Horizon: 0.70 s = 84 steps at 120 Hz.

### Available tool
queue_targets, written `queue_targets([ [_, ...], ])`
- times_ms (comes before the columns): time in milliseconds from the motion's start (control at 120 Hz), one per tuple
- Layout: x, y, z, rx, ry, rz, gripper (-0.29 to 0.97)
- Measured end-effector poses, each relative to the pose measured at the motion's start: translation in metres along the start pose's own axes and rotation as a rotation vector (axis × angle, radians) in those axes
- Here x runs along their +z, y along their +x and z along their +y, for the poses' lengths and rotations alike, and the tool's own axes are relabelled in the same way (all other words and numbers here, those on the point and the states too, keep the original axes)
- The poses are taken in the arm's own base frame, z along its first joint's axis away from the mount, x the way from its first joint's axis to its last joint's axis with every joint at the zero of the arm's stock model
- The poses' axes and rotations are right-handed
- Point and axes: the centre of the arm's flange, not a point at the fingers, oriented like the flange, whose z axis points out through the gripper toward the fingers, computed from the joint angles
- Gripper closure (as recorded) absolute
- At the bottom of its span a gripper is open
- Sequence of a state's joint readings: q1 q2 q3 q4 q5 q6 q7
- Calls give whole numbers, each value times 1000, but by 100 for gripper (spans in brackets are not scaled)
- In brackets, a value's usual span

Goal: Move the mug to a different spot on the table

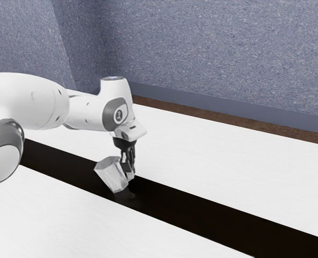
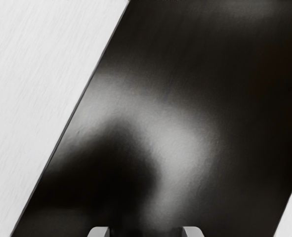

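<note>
A pale grey mug (image 1: 112, 173) hangs tilted just over the glossy black stripe (image 1: 202, 209) of the table. My gripper (image 1: 129, 164) points down at the mug's right side in the exterior view and is shut on its edge. The mug's lower corner is close to the stripe, with a dim reflection under it; contact with the surface cannot be made out. In the wrist view two fingertips (image 2: 99, 231) stand apart over the black stripe (image 2: 195, 98), with a dark blurred shadow between them.
White table panels (image 1: 228, 156) lie on both sides of the black stripe. A brown strip and a grey baseboard (image 1: 245, 105) run along the blue wall behind the table. My white arm (image 1: 46, 107) comes in from the exterior view's left.
</note>
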State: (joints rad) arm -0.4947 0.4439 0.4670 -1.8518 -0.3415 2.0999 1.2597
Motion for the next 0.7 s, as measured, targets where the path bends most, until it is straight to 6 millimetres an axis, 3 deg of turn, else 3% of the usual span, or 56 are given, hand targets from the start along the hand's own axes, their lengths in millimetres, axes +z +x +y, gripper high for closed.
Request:
queue_targets([
  [125,1,1,1,-8,-4,1,32],
  [267,1,1,1,-16,-6,1,17],
  [550,-5,1,2,-29,-3,9,4],
  [700,-33,9,21,-7,5,50,2],
])
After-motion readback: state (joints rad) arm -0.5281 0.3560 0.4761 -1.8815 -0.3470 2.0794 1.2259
